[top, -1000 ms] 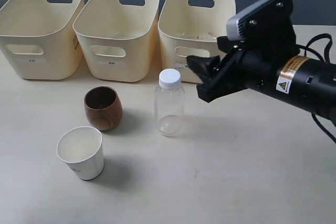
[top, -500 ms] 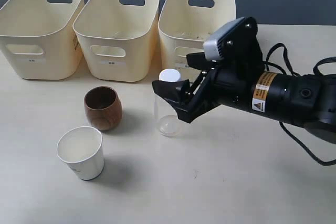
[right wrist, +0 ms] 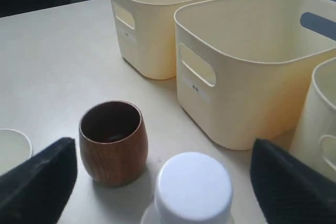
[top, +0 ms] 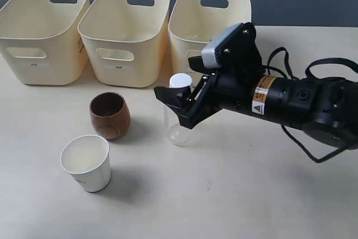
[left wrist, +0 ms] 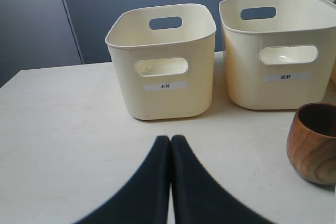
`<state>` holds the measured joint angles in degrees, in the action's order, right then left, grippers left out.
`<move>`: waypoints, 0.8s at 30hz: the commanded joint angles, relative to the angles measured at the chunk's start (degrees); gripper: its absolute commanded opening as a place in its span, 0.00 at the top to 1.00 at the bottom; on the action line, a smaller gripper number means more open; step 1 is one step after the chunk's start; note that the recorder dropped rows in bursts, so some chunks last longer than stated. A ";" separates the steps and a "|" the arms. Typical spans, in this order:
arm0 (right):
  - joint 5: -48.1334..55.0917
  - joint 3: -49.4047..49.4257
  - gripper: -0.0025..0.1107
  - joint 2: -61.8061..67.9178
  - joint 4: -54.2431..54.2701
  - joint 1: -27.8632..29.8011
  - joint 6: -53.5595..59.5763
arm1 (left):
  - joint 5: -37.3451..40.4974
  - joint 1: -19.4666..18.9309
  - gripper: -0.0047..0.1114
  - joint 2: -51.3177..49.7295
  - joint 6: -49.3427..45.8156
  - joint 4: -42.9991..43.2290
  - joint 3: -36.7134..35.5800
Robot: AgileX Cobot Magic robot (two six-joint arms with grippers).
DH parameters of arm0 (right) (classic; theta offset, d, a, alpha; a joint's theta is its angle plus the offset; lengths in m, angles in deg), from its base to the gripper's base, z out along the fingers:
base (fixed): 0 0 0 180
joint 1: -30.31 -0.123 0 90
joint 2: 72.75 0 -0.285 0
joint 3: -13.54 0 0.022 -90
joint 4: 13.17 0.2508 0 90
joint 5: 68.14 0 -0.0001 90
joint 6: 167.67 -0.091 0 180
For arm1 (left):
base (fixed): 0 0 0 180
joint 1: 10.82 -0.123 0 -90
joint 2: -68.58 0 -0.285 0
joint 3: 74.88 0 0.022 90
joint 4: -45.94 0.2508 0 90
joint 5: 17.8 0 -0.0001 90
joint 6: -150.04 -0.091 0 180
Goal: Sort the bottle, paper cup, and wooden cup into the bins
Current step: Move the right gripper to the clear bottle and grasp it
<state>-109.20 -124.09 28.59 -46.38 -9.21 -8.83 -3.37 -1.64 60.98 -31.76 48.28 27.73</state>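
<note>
Right hand (top: pixel 178 103) spread wide around the bottle (top: pixel 179 131), gripping nothing.
Exterior: bottle upright on the desk (top: pixel 235 194), partly hidden; wooden cup (top: pixel 109 115) and paper cup (top: pixel 86 162) look empty, bins' (top: pixel 123 34) labels unreadable. Left wrist: left hand (left wrist: pixel 170 145) closed, empty; labels read 木杯 and 纸杯. Right wrist: white cap (right wrist: pixel 193 187) between fingers (right wrist: pixel 37 174).

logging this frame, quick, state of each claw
Left claw: closed, holding nothing.
Right claw: open, fingers either side of the bottle, not gripping.
</note>
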 commanded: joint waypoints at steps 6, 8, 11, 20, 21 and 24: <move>-0.65 -3.80 0.24 5.85 0.72 0.01 0.36 | -0.76 0.14 0.96 -0.19 0.16 0.12 0.17; -0.65 -3.73 0.24 6.25 1.39 0.01 0.80 | -0.76 0.14 0.96 -0.19 0.16 0.12 0.17; -0.39 -3.73 0.30 6.25 1.68 0.01 1.07 | -0.76 0.14 0.96 -0.19 0.16 0.12 0.17; -1.00 -3.73 0.97 6.25 0.78 0.01 1.07 | -0.76 0.14 0.96 -0.19 0.16 0.12 0.17; -1.29 -3.73 0.96 6.25 0.78 0.01 1.07 | -0.76 0.14 0.96 -0.19 0.16 0.12 0.17; -2.19 -3.73 0.96 6.25 0.78 0.01 1.07 | -0.76 0.14 0.96 -0.19 0.16 0.12 0.17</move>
<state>-109.67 -127.44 34.82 -45.37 -9.21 -8.25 -3.37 -1.64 60.98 -31.76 48.28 27.73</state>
